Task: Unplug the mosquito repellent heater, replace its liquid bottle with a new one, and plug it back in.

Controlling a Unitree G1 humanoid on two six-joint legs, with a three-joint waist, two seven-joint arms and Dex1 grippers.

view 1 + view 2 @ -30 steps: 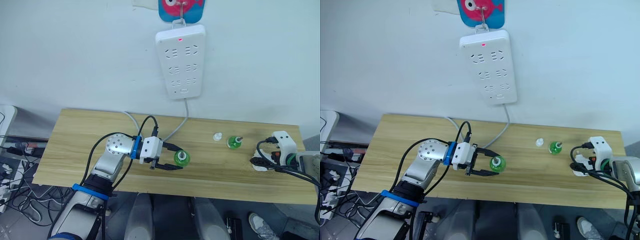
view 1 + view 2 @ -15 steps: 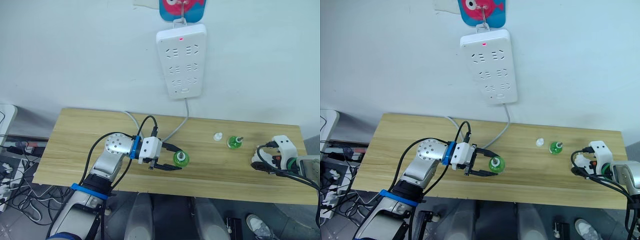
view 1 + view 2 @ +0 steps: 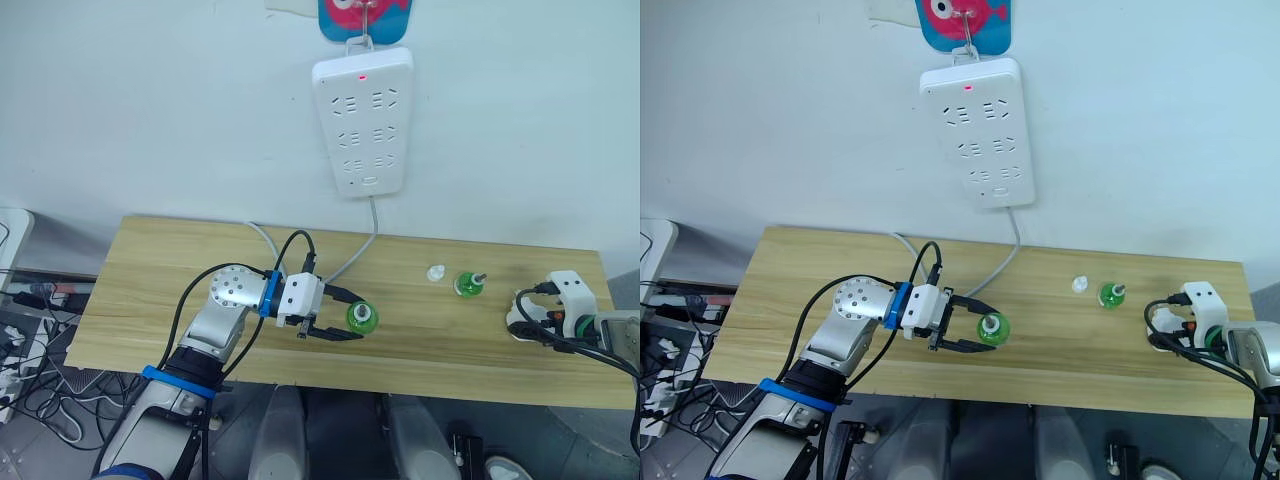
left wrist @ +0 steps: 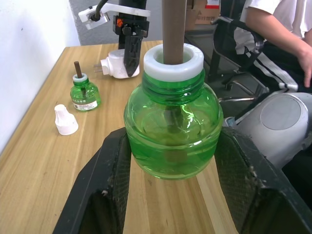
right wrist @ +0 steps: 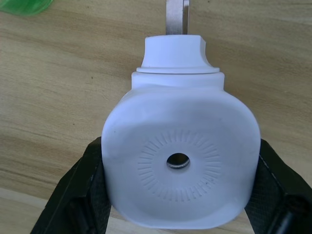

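White mosquito repellent heater [image 5: 179, 161] gripped between right jaws; left jaws grip green bottle [image 4: 172, 128].

No words or numbers could be read anywhere. The small green bottle [image 4: 84, 94] far out past the left gripper [image 4: 170, 195] had a label, but its print was too tiny to make out. A red and white sticker showed on a box [image 4: 211, 4] far behind the table, and it could not be read either. The fish picture [image 3: 962, 20] above the power strip [image 3: 979, 130] had no letters that showed.
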